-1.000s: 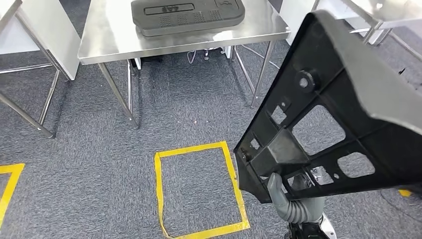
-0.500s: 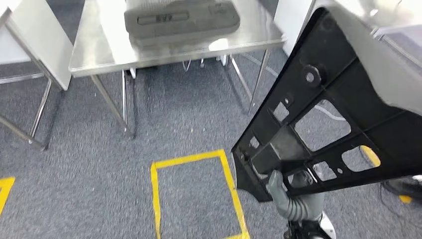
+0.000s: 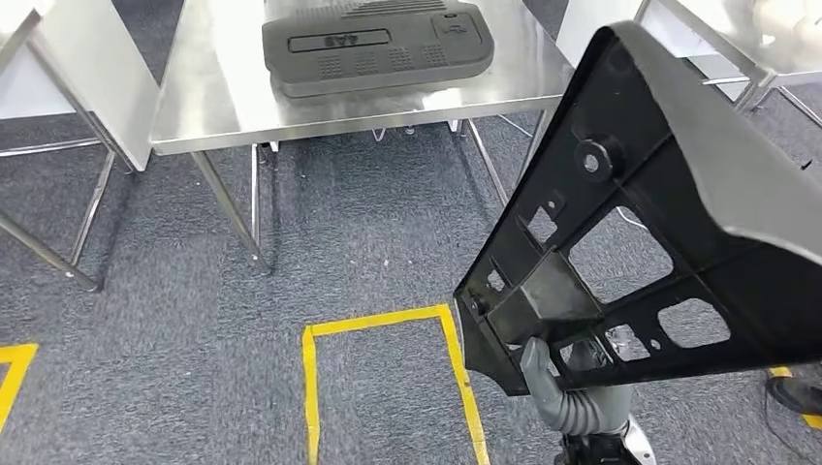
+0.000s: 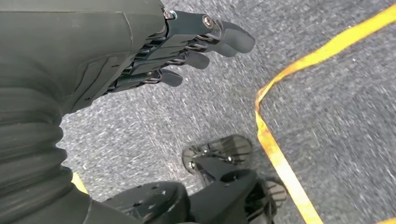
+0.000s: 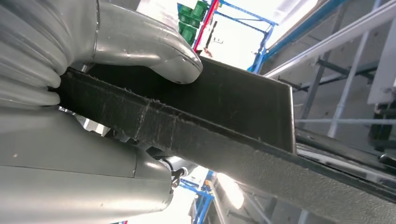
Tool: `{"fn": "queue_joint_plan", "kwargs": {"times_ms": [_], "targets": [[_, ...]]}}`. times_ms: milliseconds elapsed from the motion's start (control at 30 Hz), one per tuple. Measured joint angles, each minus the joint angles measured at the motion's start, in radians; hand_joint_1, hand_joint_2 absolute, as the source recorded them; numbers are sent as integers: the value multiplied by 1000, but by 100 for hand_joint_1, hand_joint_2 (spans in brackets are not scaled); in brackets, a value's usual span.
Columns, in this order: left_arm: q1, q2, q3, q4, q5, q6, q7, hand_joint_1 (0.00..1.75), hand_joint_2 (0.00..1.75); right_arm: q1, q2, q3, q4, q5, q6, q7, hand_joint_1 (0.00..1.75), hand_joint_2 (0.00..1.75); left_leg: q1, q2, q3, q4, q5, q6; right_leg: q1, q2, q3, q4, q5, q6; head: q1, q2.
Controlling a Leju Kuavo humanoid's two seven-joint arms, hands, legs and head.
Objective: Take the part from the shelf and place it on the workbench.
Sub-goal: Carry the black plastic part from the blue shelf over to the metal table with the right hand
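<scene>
A large black plastic part (image 3: 659,223) with ribs and cut-outs fills the right side of the head view, tilted up above the carpet. My right hand (image 3: 557,387) grips its lower edge from below. In the right wrist view the grey thumb (image 5: 154,51) presses on the part's rough black edge (image 5: 196,135). My left hand (image 4: 187,51) hangs over the grey carpet, its fingers apart, holding nothing. The steel workbench (image 3: 223,97) stands ahead at the top of the head view.
A dark grey panel (image 3: 378,44) lies on the workbench. Thin steel legs (image 3: 228,199) stand under it. A yellow tape rectangle (image 3: 388,325) marks the carpet in front. More steel tables stand at the left (image 3: 58,58) and right (image 3: 746,39).
The whole picture has shifted as the camera moved: the workbench now sits nearer and the tape rectangle lower. The part stays in my right hand.
</scene>
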Motion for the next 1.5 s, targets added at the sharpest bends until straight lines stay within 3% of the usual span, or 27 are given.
{"fn": "queue_joint_plan", "kwargs": {"times_ms": [67, 133, 233, 300, 333, 400, 467, 600, 667, 767, 800, 833, 900, 967, 1033, 1100, 1167, 1267, 1300, 1333, 1367, 1433, 1500], "targets": [[-1, 0, 0, 0, 0, 0, 0, 0, 175, 3, 0, 0, 0, 0, 0, 0, 175, 175, 0, 4, 9, 2, -4, -10, -2, 3, 18, -9, 1, -19, 0, 0], [-1, 0, 0, 0, 0, -1, 0, 0, 175, 5, 1, -1, 0, 0, 0, 0, 175, 175, 1, 7, -6, 51, -18, -19, -10, 3, 43, -15, -2, -33, -1, 0], [-1, 0, 0, 0, 0, -1, 0, 0, 175, 5, 3, -2, 0, 0, 0, 0, 175, 175, 7, 11, -116, 231, -80, -32, -13, 3, 70, -17, -20, -45, -4, 0], [2, 0, 0, 0, 0, -2, 0, 0, 175, 6, 3, -2, 0, 0, 0, 0, 175, 175, 12, 12, -176, 284, -95, -38, -13, 6, 88, -16, -35, -44, -4, 0], [3, 0, 0, 0, 1, -2, 0, 0, 175, 7, 4, -2, 1, 0, 0, 0, 175, 175, 14, 13, -181, 260, -72, -39, -14, 8, 100, -16, -44, -41, -4, 0], [4, 0, 0, 0, 2, -2, 0, 0, 175, 7, 4, -2, 1, 0, 0, 0, 175, 175, 19, 15, -154, 139, 23, -40, -16, 11, 127, -16, -65, -32, -4, 0], [5, 0, 0, 1, 3, -2, 0, 0, 175, 7, 4, -2, 1, 0, 0, 0, 175, 175, 17, 19, -125, 50, 74, -35, -14, 12, 143, -14, -85, -19, -5, 0], [6, -2, 0, 1, 3, -2, -1, 0, 175, 6, 3, -2, 0, 1, 0, 1, 175, 175, 12, 19, -108, 33, 84, -13, -12, 12, 147, -13, -107, 4, -4, 0], [5, -2, 0, 1, 3, -1, -1, 0, 175, 5, 3, -2, 0, 1, 0, 1, 175, 175, 15, 17, -100, 26, 80, -2, -11, 10, 113, 53, -134, 5, -2, 0], [4, -2, 0, 0, 3, -1, -1, 0, 175, 6, 3, -3, 0, 1, 0, 1, 175, 175, 11, 14, -89, 24, 64, 12, -10, 10, -27, 251, -180, 2, 0, 0], [4, -2, 0, 0, 3, -1, -1, 0, 175, 7, 3, -3, 1, 1, 0, 2, 175, 175, 10, 13, -83, 24, 58, 14, -11, 10, -60, 278, -172, 6, 0, 0], [5, -2, 0, 0, 3, -1, -1, 0, 175, 7, 3, -3, 1, 1, 0, 2, 175, 175, 9, 10, -74, 24, 50, 14, -11, 10, -74, 267, -147, 14, 0, 0], [5, -4, 0, 0, 3, -2, -1, 0, 175, 7, 2, -4, 1, 1, 0, 2, 175, 175, 8, 6, -52, 23, 33, 11, -9, 9, -49, 143, -59, 29, 1, 0], [4, -6, 0, 1, 3, -2, -1, 0, 175, 7, 2, -4, 1, 1, 0, 2, 175, 175, 4, 2, -40, 22, 16, 3, -2, 8, -11, 34, 2, 23, 2, 0], [3, -8, 0, 1, 3, -2, -1, 0, 175, 6, 2, -5, 1, 1, 0, 3, 175, 175, 1, 1, -35, 18, 4, -7, 5, 9, 3, 11, 7, 5, 2, 0], [1, -8, 0, 0, 3, -2, -1, 0, 175, 6, 2, -5, 1, 1, 0, 3, 175, 175, 3, 2, -26, 16, -4, -18, 0, 10, 15, 3, 4, -10, 2, 0], [1, -8, 0, -1, 3, -2, -2, 0, 175, 6, 2, -5, 0, 1, 0, 3, 175, 175, 5, 6, -41, 65, -29, -27, -10, 10, 35, -7, -2, -25, -1, 0], [2, -8, 0, -1, 3, -2, -2, 0, 175, 6, 2, -5, 1, 0, 0, 3, 175, 175, 11, 8, -148, 250, -93, -38, -13, 7, 65, -9, -21, -41, -4, 0], [3, -8, 0, -1, 3, -2, -2, 0, 175, 7, 2, -5, 1, 0, 0, 3, 175, 175, 14, 9, -180, 287, -93, -41, -13, 8, 74, -9, -28, -41, -4, 0], [4, -8, 0, -1, 3, -2, -1, 0, 175, 7, 2, -5, 1, 0, 0, 3, 175, 175, 16, 10, -196, 290, -72, -44, -14, 9, 84, -9, -36, -39, -4, 0], [4, -7, 0, -1, 3, -2, -1, 0, 175, 8, 2, -5, 1, 0, 0, 4, 175, 175, 19, 11, -192, 253, -31, -46, -15, 11, 97, -9, -46, -36, -5, 0], [5, -7, 0, 0, 3, -2, -1, 0, 175, 7, 2, -5, 1, 0, 0, 4, 175, 175, 23, 15, -148, 126, 57, -48, -16, 14, 121, -8, -67, -25, -5, 0], [5, -8, 0, 1, 3, -2, 0, 0, 175, 6, 3, -5, 1, -1, 0, 6, 175, 175, 21, 15, -111, 49, 87, -41, -12, 15, 131, -8, -84, -12, -6, 0]]}}
